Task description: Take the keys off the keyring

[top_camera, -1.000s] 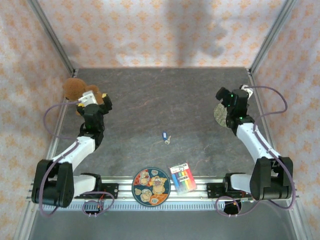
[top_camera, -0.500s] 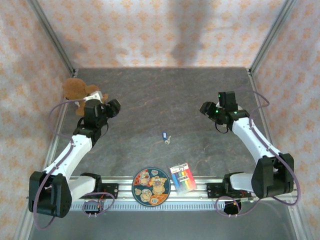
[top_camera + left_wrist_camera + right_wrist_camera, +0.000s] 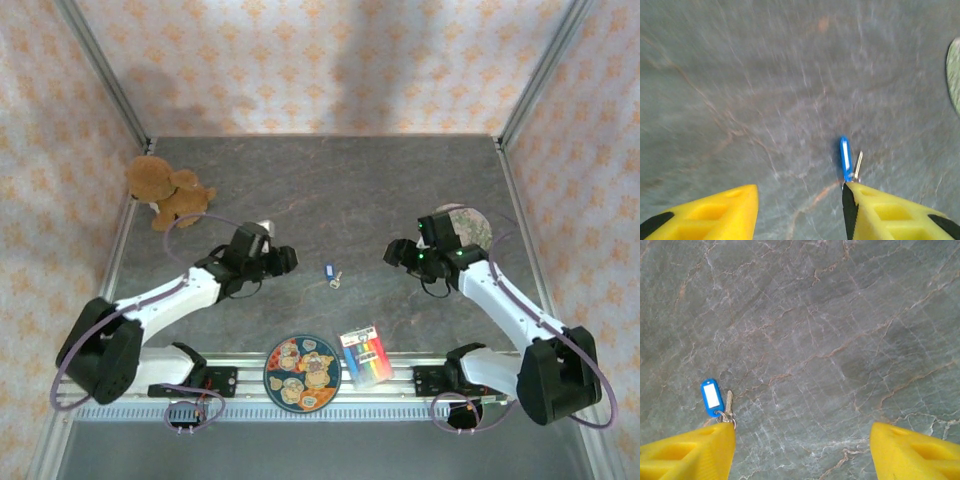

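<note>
left arm [image 3: 180, 292]: stretched low, inward, left end effector [image 3: 283, 258] apart, empty
right arm [image 3: 505, 300]: same deal, right end effector [image 3: 396, 252] wide apart, empty
keys [image 3: 337, 279]: on desk [image 3: 380, 190] between both, beside blue tag [image 3: 327, 271]
murky: keyring [image 3: 724, 416] half behind yellow fingertip [image 3: 715, 440]

key [image 3: 729, 402]: silvery, lying flat | on keyring [image 3: 725, 416] | beside blue tag [image 3: 712, 397]
</note>
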You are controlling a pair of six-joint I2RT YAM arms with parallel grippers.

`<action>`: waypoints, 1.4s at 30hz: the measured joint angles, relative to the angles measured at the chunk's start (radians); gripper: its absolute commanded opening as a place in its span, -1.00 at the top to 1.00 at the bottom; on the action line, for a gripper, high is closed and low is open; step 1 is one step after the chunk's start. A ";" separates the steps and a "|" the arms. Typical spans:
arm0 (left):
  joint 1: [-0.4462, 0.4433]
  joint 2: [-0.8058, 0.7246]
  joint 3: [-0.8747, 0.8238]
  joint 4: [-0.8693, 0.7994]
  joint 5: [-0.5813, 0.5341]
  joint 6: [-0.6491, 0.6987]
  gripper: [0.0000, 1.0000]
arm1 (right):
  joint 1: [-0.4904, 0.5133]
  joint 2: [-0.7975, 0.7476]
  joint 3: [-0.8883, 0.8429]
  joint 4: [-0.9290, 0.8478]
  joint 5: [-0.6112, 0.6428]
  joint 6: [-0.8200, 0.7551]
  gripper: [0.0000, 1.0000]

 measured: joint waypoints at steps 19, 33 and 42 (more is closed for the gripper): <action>-0.203 0.435 0.298 -0.012 -0.018 -0.116 0.27 | 0.010 -0.072 -0.111 0.047 0.013 0.073 -0.27; -0.283 0.544 0.457 -0.202 -0.162 -0.150 0.34 | 0.010 -0.094 -0.137 0.086 0.013 0.099 -0.28; -0.309 0.622 0.586 -0.362 -0.235 -0.144 0.64 | 0.010 -0.107 -0.158 0.095 0.016 0.118 -0.29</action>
